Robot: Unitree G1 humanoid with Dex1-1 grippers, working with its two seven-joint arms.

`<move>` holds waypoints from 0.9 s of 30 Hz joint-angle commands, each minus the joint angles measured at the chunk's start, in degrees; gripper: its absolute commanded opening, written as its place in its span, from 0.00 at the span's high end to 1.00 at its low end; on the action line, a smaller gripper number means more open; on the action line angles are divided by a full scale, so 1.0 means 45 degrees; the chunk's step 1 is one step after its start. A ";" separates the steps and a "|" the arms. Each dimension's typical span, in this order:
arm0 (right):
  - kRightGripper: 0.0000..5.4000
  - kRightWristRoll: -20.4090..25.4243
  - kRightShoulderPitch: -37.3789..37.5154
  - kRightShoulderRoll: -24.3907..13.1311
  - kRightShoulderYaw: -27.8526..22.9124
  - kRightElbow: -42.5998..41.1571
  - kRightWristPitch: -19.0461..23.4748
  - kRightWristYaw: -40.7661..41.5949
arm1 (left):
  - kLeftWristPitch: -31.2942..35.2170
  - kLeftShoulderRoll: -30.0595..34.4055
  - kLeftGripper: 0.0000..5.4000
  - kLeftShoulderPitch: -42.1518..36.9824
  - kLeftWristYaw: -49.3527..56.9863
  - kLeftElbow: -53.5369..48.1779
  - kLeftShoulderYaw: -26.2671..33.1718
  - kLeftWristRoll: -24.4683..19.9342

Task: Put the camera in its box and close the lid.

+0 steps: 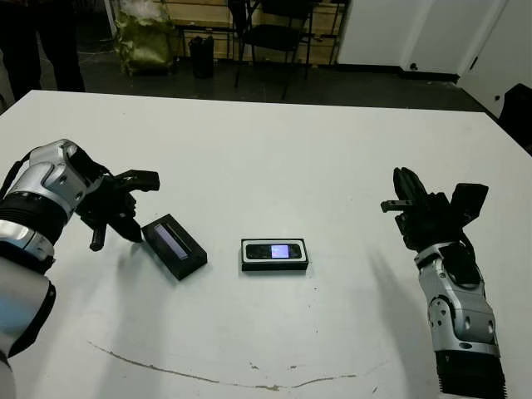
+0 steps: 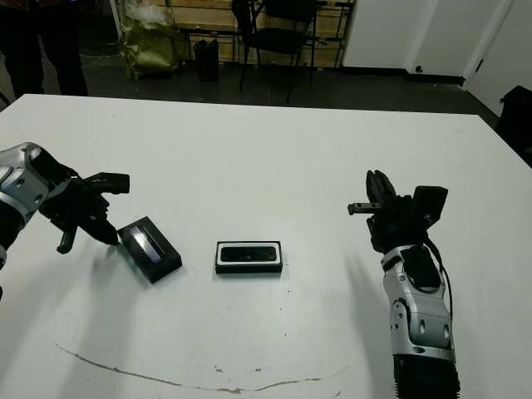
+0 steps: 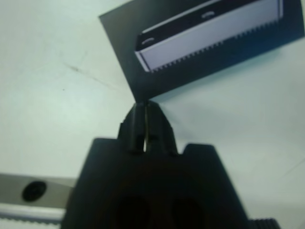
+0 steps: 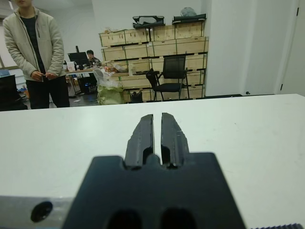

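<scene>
The camera, screen up, lies inside the white-lined box at the middle of the table. To its left the lid lies flat and askew on the table, pale strip up. My left gripper is shut, and in the left wrist view its fingertips touch a corner of the lid with nothing held between them. My right gripper is far to the right of the box, shut on nothing, pointing away across the table.
A thin dark scratch runs along the table's front. Beyond the far edge are a black chair and a green bag. A person stands past the table in the right wrist view.
</scene>
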 commanded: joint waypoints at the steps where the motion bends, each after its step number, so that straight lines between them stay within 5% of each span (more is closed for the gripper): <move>1: 1.00 -0.0119 0.0283 -0.0106 0.0017 -0.0219 0.0475 -0.0238 | -0.0069 -0.0361 1.00 -0.0294 0.0139 0.0451 0.0071 0.0237; 27: 1.00 -0.0131 0.0569 -0.0038 0.0071 -0.0574 0.0824 -0.0462 | -0.0246 -0.1811 1.00 -0.1669 0.0997 0.2207 0.0486 0.0684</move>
